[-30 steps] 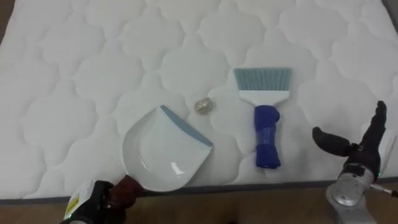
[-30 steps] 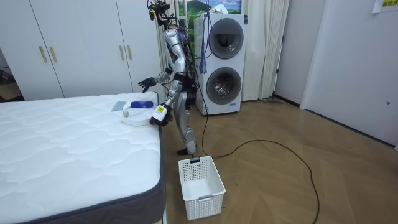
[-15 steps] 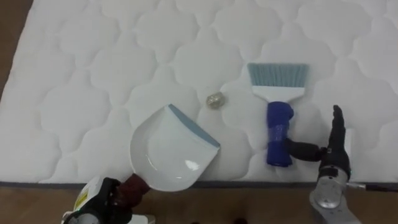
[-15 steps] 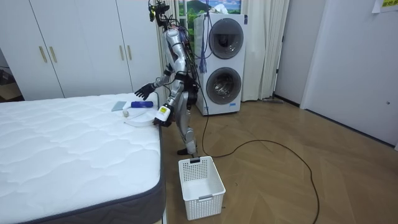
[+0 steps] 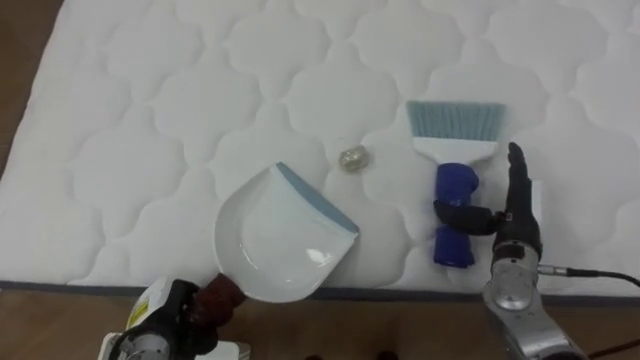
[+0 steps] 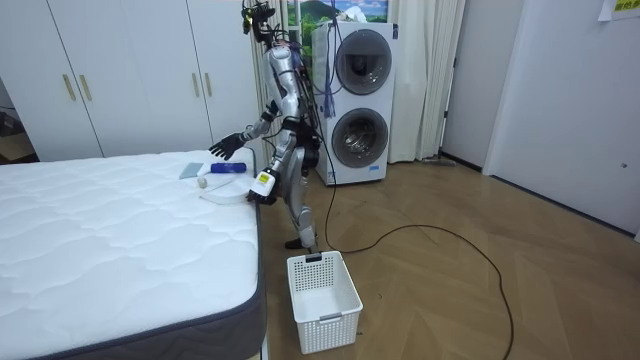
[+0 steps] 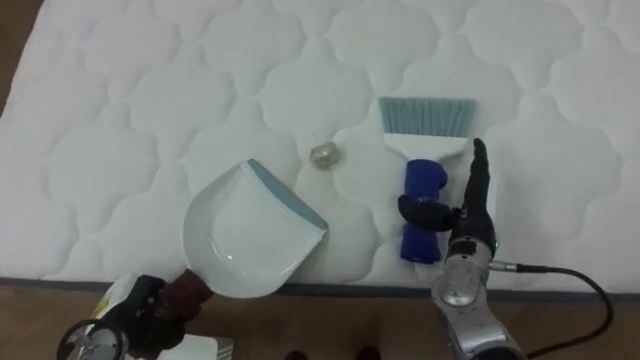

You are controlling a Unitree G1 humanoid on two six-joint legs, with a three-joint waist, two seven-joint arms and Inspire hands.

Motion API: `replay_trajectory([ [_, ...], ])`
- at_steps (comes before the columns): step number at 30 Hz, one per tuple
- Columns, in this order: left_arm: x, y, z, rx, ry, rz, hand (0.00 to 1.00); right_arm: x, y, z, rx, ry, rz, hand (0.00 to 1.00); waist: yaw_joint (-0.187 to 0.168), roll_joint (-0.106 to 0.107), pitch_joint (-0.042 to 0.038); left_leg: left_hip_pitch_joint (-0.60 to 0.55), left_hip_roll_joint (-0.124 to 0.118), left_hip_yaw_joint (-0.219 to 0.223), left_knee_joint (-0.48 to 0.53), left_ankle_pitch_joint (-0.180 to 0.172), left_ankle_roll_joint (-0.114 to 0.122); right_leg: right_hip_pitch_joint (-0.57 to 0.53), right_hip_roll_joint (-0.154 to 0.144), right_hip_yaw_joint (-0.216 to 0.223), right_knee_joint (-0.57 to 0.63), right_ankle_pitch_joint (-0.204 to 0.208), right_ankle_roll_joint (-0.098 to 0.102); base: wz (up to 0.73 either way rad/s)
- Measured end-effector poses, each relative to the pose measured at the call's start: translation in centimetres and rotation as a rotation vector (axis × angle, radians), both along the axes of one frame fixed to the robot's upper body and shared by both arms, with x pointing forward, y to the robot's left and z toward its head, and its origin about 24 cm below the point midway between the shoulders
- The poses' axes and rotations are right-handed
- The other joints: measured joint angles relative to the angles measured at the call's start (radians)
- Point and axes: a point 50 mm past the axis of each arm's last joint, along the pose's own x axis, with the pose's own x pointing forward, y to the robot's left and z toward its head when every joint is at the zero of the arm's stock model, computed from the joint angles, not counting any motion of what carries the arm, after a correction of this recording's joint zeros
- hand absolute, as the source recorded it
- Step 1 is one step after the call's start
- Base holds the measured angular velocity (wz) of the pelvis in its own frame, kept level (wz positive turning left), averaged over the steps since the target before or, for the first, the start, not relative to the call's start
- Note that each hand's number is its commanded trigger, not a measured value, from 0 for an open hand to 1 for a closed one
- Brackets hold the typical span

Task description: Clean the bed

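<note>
Fingers straight on right hand beside blue-handled brush | left hand grasps white dustpan | quilted white bed

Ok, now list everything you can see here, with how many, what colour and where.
mattress: one, white quilted, in front of the robot
dustpan: one, white with a blue-grey lip, near the mattress edge
brush: one, blue handle, white head, pale blue bristles, right of the dustpan
crumpled ball: one, greyish, between dustpan and brush
basket: one, white, on the floor beside the bed
washing machines: two, white, stacked behind the robot
wardrobe doors: several, white, along the back wall
floor: wood, brown
left hand: curled round the dustpan's reddish handle, off the mattress edge
right hand: fingers straight, thumb above the brush handle
</note>
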Motion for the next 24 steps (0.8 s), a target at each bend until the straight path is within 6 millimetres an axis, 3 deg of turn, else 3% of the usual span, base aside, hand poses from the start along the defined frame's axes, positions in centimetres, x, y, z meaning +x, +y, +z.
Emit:
replay_trajectory([
  [6, 0.1, -0.1, 0.0, 0.013, -0.008, -0.01, 1.0, 1.9, 0.6, 1.8, 0.002, -0.068, 0.025, 0.0, 0.0, 0.0, 0.0001, -0.001, -0.001, -0.004, -0.002, 0.0, 0.0, 0.0, 0.0, -0.003, -0.001, -0.003, 0.001, 0.01],
  [11, 0.2, -0.3, 0.0, 0.016, -0.01, -0.021, 1.0, 2.1, 0.7, 1.9, 0.006, -0.067, 0.032, 0.0, 0.0, 0.0, 0.0, 0.0, -0.003, -0.01, -0.003, 0.0, 0.0, 0.004, -0.001, -0.004, -0.002, -0.003, 0.002, 0.04],
  [24, 0.6, -0.5, 0.2, 0.009, -0.013, -0.009, 1.0, -1.1, -1.0, -3.2, -0.058, 0.256, 0.009, 0.0, -0.001, 0.005, 0.0029, -0.005, 0.0, -0.006, 0.001, 0.002, 0.003, 0.001, -0.005, -0.016, 0.003, -0.003, 0.001, 0.02],
])
